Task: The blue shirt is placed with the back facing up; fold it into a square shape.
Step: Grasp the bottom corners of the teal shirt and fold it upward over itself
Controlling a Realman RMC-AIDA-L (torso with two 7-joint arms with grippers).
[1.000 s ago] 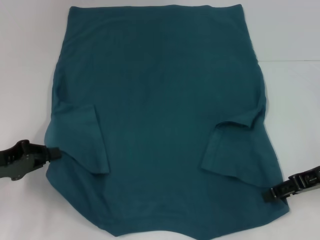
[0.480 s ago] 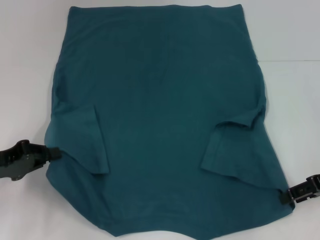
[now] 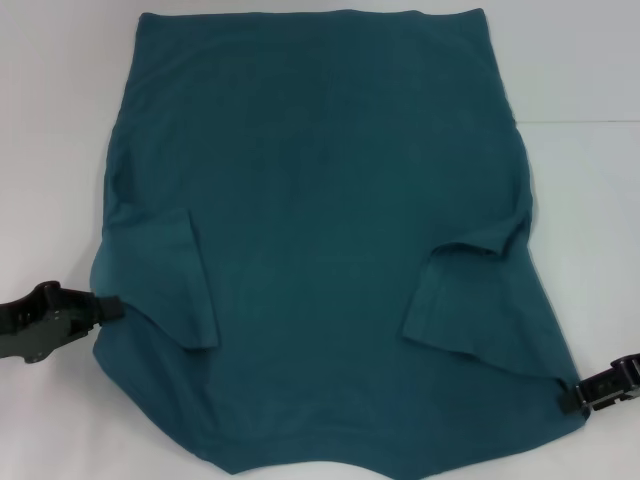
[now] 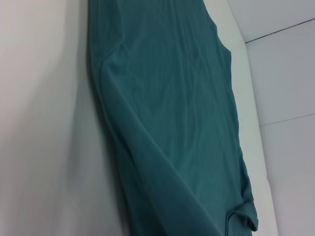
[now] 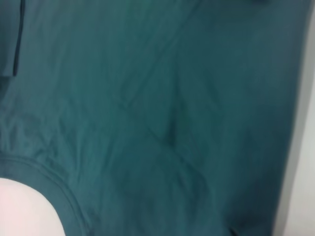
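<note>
The blue shirt (image 3: 320, 200) lies flat on the white table (image 3: 50, 120), plain side up, hem at the far end and collar end nearest me. Both short sleeves are folded inward onto the body: the left sleeve (image 3: 170, 285) and the right sleeve (image 3: 470, 300). My left gripper (image 3: 108, 306) is at the shirt's left edge, beside the left sleeve fold. My right gripper (image 3: 570, 394) is at the shirt's near right corner. The shirt also shows in the left wrist view (image 4: 172, 123) and the right wrist view (image 5: 172, 98). No lettering shows.
White table top surrounds the shirt on the left, right and far sides. A thin seam (image 3: 590, 122) runs across the table to the right of the shirt. The shirt's near edge reaches the bottom of the head view.
My right gripper has drawn back to the right, from over the shirt's near right part to its very corner. The left gripper and the shirt have not visibly moved.
</note>
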